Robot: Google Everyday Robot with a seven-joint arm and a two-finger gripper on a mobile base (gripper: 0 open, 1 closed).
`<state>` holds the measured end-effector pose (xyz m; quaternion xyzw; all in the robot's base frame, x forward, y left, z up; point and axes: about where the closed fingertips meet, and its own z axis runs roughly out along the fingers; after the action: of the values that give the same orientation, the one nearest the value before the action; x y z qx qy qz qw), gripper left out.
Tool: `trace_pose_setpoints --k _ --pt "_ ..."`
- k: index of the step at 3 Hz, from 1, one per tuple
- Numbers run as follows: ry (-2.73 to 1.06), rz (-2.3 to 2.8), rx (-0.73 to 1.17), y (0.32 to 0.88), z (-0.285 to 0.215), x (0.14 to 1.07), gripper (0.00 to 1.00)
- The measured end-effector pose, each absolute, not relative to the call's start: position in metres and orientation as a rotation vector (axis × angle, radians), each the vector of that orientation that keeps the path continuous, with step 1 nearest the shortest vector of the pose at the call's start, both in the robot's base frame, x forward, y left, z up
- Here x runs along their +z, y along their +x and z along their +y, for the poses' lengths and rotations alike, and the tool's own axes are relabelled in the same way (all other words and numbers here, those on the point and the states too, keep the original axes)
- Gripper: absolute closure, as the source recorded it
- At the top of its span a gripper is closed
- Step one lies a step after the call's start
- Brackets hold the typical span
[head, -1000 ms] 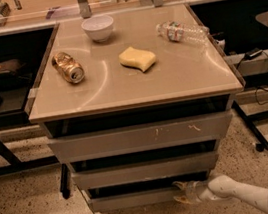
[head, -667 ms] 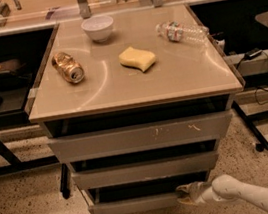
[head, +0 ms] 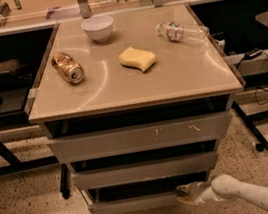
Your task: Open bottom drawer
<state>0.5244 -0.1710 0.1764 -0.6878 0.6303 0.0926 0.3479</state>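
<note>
The bottom drawer (head: 134, 203) is the lowest and narrowest of three grey fronts under the beige table. Its plain front panel stands out a little beyond the drawer above, with a dark gap behind its top edge. My gripper (head: 187, 194), on a white arm coming in from the lower right, is at the right end of that panel's top edge. The mid-width drawer front (head: 145, 170) and the wide scratched top drawer front (head: 141, 137) sit above it.
On the table top (head: 136, 86) lie a tipped can (head: 68, 67), a white bowl (head: 98, 27), a yellow sponge (head: 137, 59) and a plastic bottle (head: 182, 31). Dark desks with cables flank both sides. A cable hangs down by the drawers' left.
The bottom drawer has slid out toward the camera and my gripper has moved with it, lower in the view.
</note>
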Motion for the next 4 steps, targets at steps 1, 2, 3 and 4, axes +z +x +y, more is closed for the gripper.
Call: trace_pose_setpoints --k 1,2,3,4 --pt "-1.783 1.634 0.24 0.524 -0.171 0.176 0.39" --pt "-1.78 1.646 0.25 0.524 -0.172 0.175 0.15" --pt "-1.747 1.714 0.313 0.509 -0.191 0.159 0.0" --pt "-1.748 1.717 0.323 0.508 -0.193 0.157 0.0"
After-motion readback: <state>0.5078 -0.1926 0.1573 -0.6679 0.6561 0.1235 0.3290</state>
